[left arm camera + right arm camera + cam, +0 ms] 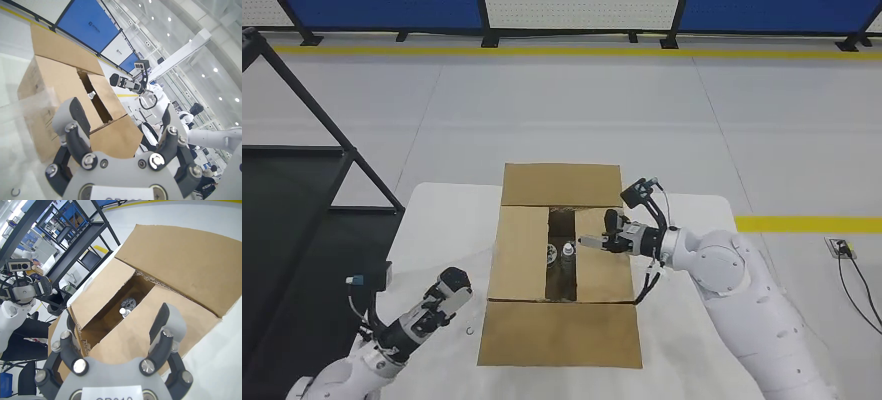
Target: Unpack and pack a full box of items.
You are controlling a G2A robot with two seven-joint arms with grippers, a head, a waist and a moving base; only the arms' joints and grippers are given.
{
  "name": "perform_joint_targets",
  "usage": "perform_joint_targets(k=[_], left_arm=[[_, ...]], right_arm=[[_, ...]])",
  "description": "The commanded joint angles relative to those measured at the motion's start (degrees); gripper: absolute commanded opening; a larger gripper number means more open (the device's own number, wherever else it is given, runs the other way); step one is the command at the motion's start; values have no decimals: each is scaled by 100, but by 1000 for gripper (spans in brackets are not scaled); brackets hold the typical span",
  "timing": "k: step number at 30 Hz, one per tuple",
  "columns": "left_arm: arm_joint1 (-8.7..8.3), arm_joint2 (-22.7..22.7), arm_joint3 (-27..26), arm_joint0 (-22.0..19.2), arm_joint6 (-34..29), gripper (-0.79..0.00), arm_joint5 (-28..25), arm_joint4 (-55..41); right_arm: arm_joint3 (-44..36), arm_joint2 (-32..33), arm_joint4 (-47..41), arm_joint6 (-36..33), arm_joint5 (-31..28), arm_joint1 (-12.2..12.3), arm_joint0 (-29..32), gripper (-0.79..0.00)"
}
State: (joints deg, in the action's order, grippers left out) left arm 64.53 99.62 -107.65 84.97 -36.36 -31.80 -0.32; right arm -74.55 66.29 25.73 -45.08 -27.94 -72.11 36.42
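A pale floor (542, 100) crossed by yellow lines is seen, bounded at 12 o'clock by blue and white panels (382, 12), with one black rack (302, 200) at 9 o'clock. One white-covered desk (442, 230) carries one cardboard box (520, 250) at its middle. Four flaps are counted: the two end flaps are laid flat outward, and the two side flaps are half shut, leaving a dark slot. The right gripper (592, 241) is held over the 3 o'clock flap, jaws apart and empty. The left gripper (454, 285) is held well above the desk at 8 o'clock of the box, jaws likewise apart. Two items are made out in the slot: a white-capped bottle (568, 249) and a round grey object (551, 249) whose kind cannot be told. The rest is hidden by shadow. One small ring (470, 330) lies at 7 o'clock.
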Motion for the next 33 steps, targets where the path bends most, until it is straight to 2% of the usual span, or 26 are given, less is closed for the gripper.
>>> perform_joint_targets(k=[1, 4, 9, 19, 22, 26, 30, 33], left_arm=[[-33, 197, 79, 129, -221, 0, -79, -231], [-75, 288, 122, 286, -634, 0, -170, -399], [-131, 295, 257, 427, -1100, 0, -261, -404], [-215, 217, 470, 584, -1664, 0, -469, -765], [-238, 204, 506, 618, -1755, 0, -500, -840], [-260, 124, 486, 665, -1831, 0, -515, -819], [-285, -21, 486, 649, -1982, 0, -518, -833], [-301, -182, 513, 576, -2089, 0, -490, -789]], right_arm=[[126, 0, -34, 211, 232, -16, -36, 0], [662, -2, -98, 499, 524, -59, -389, 0], [1937, -71, -477, 810, 522, -165, -1126, 0], [4404, -827, -768, 1648, 462, -672, -2268, 0], [4872, -992, -861, 1803, 257, -838, -2436, 0], [5336, -1091, -1122, 1606, -308, -1006, -2595, 0], [5665, -1068, -1425, 1383, -900, -1102, -2724, 0], [5836, -1053, -1508, 1282, -1099, -1134, -2836, 0]])
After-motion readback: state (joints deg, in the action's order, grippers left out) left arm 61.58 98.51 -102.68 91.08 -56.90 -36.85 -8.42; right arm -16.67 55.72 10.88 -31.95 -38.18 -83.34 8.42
